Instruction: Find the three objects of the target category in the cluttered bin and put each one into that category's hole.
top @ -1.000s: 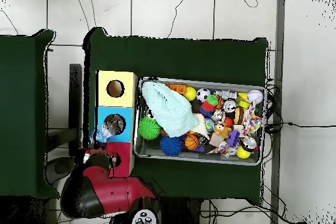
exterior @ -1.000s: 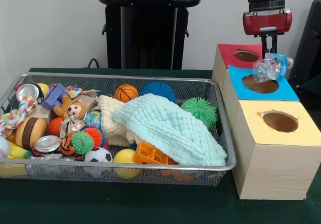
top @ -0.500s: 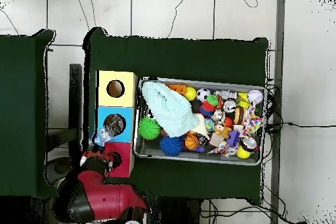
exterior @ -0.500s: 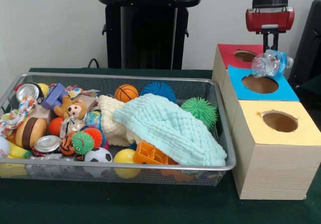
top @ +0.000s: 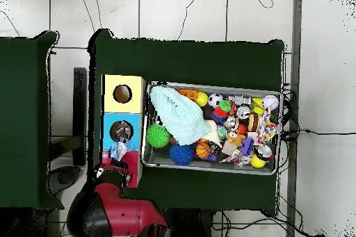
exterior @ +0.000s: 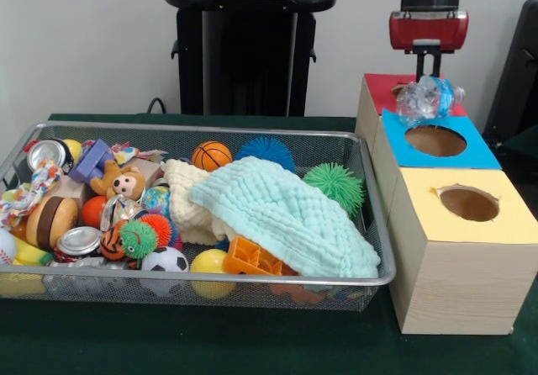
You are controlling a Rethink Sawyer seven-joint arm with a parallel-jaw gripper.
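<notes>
Crumpled plastic lump (exterior: 427, 97): clear, shiny, wrinkly, w/ bluish tints; bottle-like in shape, lying roughly sideways. Seen held up in the air, above the far edge of the blue box top, over the seam w/ the red-topped box (exterior: 388, 92). Not touching either top, as far as can be judged from the front view.
Gripper (exterior: 427, 71): red and black, hung down at a slight tilt from above; jaws closed narrow on the lump, which is gripped at its upper side. Fingertips mostly hidden by the plastic.
Blue hole (exterior: 435, 140): round, cut in the bright blue top of the pale wooden box; seen unblocked, just nearer the camera than the lump. In overhead view the lump (top: 119, 149) is seen at the red-side edge of the blue top, beside the hole (top: 121, 131).
Yellow-topped box (exterior: 467, 203): next to the blue one, on the camera side; round hole w/ slightly ragged edge.
Bin (exterior: 371, 197): silver wire mesh, just beside the blue box, on the green table cover (exterior: 252, 341). Packed full.
Mint cloth (exterior: 286, 215): large waffle-textured cloth spread over the bin half nearest the blue box; things under it are covered. A cream knit piece (exterior: 187, 198) is tucked beside it.
Other clutter: green spiky ball (exterior: 334, 183) closest to the blue box; blue spiky ball (exterior: 265, 150), small basketball (exterior: 211, 154), orange block (exterior: 253, 259), soccer ball (exterior: 165, 261), monkey toy (exterior: 123, 182), metal cans (exterior: 78, 240) farther off.
</notes>
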